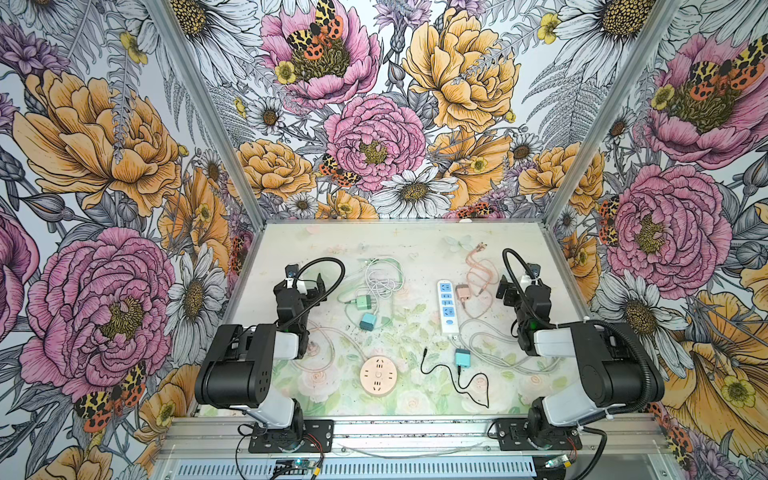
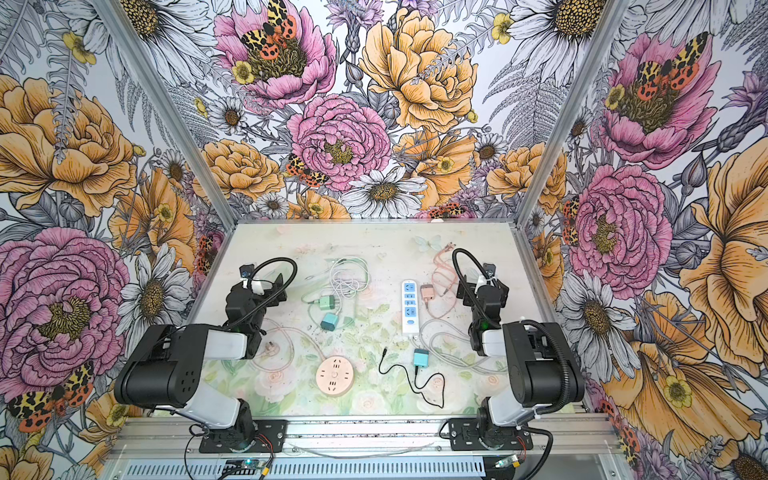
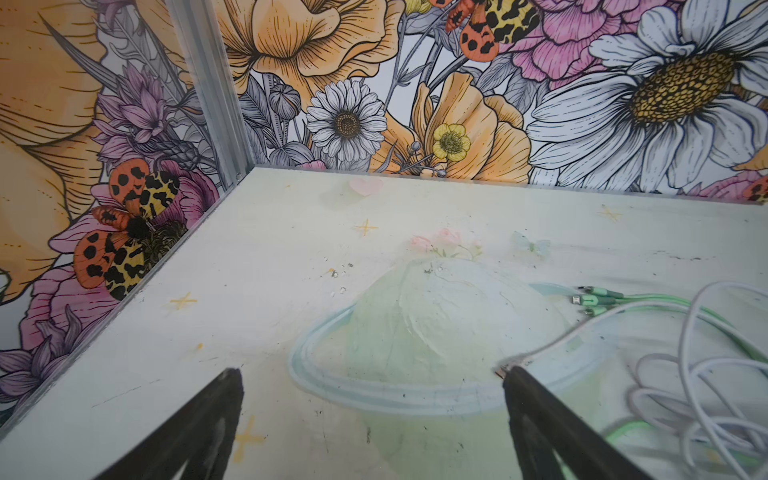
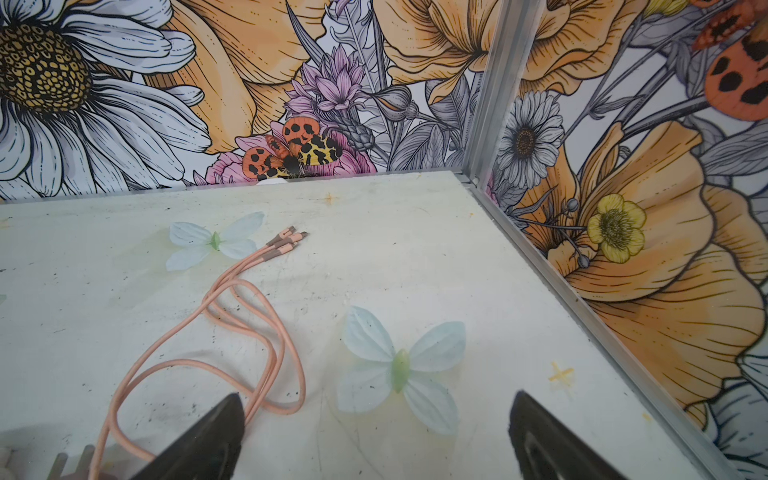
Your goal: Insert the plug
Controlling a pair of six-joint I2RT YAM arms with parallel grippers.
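In both top views a white power strip [image 1: 446,307] [image 2: 409,307] with blue sockets lies right of centre. A pink plug [image 1: 462,293] with a pink cable [image 4: 266,332] lies just to its right. A light-blue plug [image 1: 462,357] on a black cable lies off its near end. A green plug [image 1: 363,302] and a teal plug [image 1: 368,321] lie left of centre. My left gripper [image 1: 309,282] [image 3: 372,374] is open and empty over the table's left side. My right gripper [image 1: 517,282] [image 4: 376,398] is open and empty, right of the pink plug.
A round pink socket [image 1: 378,376] lies near the front centre, its clear cable looping under the left arm. White cable [image 3: 698,374] and green cable ends [image 3: 598,299] tangle behind the green plug. Flowered walls with metal posts close in the table on three sides.
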